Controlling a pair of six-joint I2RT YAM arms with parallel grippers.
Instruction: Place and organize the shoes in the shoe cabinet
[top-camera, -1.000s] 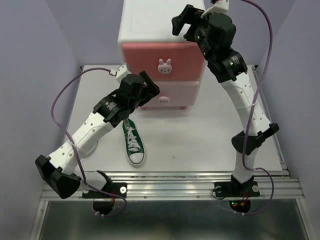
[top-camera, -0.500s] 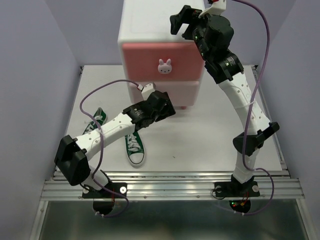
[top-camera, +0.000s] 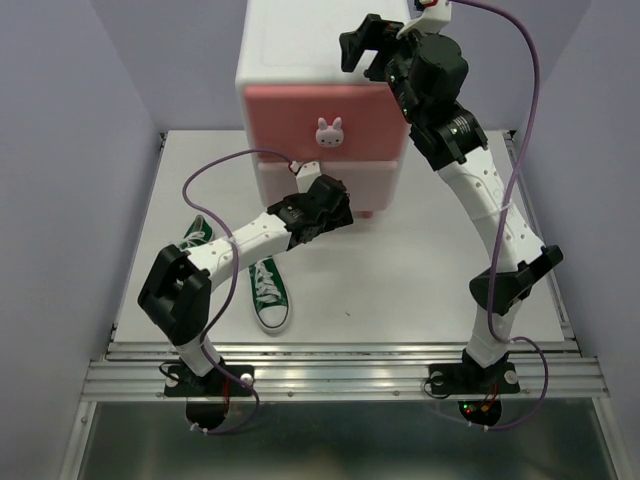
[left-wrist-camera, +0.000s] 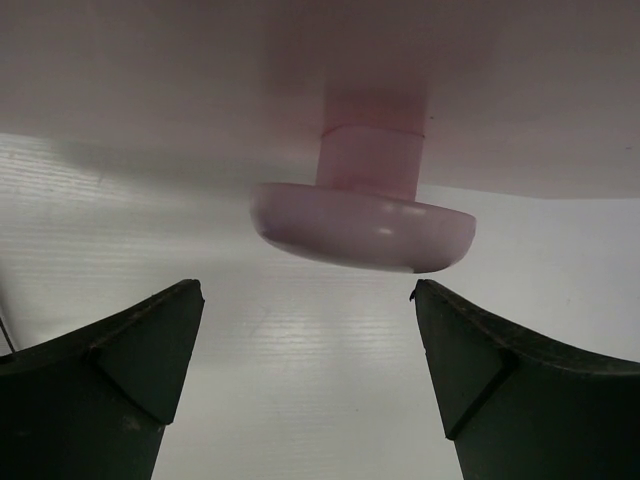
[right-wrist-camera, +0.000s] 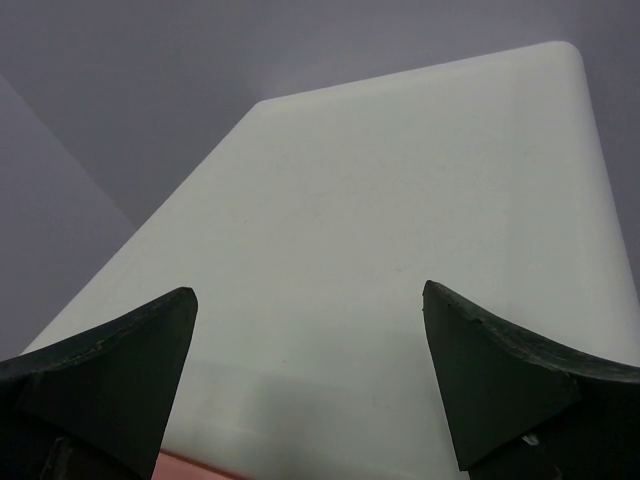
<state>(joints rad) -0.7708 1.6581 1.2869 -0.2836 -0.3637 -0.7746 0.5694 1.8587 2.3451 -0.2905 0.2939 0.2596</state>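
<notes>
The white shoe cabinet (top-camera: 300, 50) stands at the back, both pink drawers shut. My left gripper (top-camera: 333, 203) is low in front of the paler lower drawer (top-camera: 378, 184). In the left wrist view it is open (left-wrist-camera: 305, 300), and the drawer's knob (left-wrist-camera: 362, 225) sits just ahead between the fingertips, untouched. My right gripper (top-camera: 362, 45) hangs open over the cabinet's top (right-wrist-camera: 400, 200), holding nothing (right-wrist-camera: 308, 300). One green shoe (top-camera: 268, 292) lies on the table, and a second green shoe (top-camera: 197, 235) shows partly behind the left arm. The red shoes are out of view.
The upper drawer carries a white bunny knob (top-camera: 329, 131). Purple walls close in the table (top-camera: 420, 270) on the left, right and back. A metal rail (top-camera: 350, 375) runs along the near edge by the arm bases.
The left arm has swung right and stretched forward, bringing its open gripper down to the lower drawer's knob. This uncovered the second green shoe at the left. The right arm has barely moved.
</notes>
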